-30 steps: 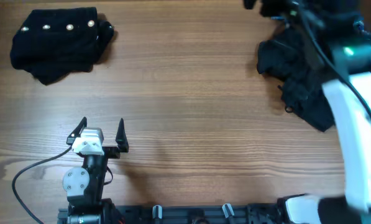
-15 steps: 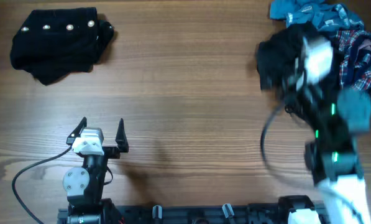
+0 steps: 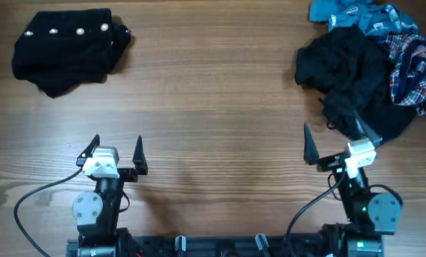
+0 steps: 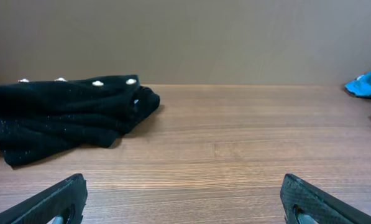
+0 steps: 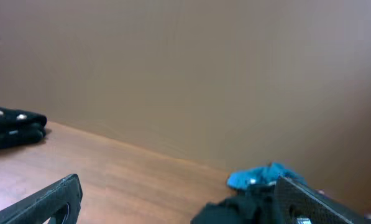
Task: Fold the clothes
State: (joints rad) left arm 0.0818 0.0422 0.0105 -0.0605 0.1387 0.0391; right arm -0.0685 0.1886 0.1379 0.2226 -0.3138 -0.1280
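A folded black garment with a row of pale buttons (image 3: 66, 50) lies at the far left of the table, also seen in the left wrist view (image 4: 67, 115) and small in the right wrist view (image 5: 14, 130). At the far right sits a loose heap of clothes: a crumpled black garment (image 3: 352, 78), a teal-blue one (image 3: 355, 16) and a red-blue plaid one (image 3: 416, 71). My left gripper (image 3: 117, 148) stands open near the front edge, well short of the folded garment. My right gripper (image 3: 335, 137) is open just in front of the heap, its right finger at the black garment's edge.
The arms' bases and a black rail (image 3: 220, 246) run along the table's front edge, with a cable (image 3: 34, 196) looping at the left. A brown wall (image 5: 185, 74) rises behind the table. Bare wood (image 3: 213, 107) lies between the folded garment and the heap.
The right arm has drawn back from over the heap at the far right to the front edge, leaving the heap uncovered. The left arm and the folded garment have not moved.
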